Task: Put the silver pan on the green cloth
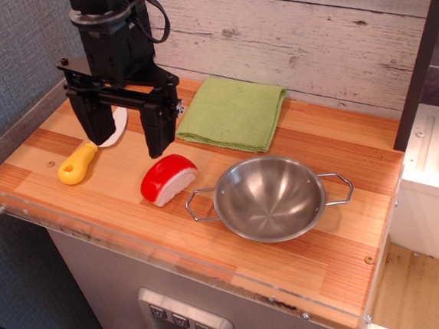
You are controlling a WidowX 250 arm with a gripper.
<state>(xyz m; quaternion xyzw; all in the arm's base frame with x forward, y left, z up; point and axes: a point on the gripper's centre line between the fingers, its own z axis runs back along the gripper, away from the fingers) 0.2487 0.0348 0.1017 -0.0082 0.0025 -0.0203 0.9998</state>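
The silver pan (270, 198) sits on the wooden tabletop at the front right, upright, with a wire loop handle on each side. The green cloth (233, 112) lies flat behind it near the back wall, apart from the pan. My gripper (127, 142) hangs over the left part of the table, open and empty, its two black fingers (157, 131) pointing down. It is well left of the pan and left of the cloth.
A red-and-white toy (168, 179) lies just below the gripper, left of the pan. A yellow-handled utensil (79, 164) lies at the left, partly behind the fingers. A clear rim (174, 265) edges the tabletop. A dark post (422, 54) stands at the right.
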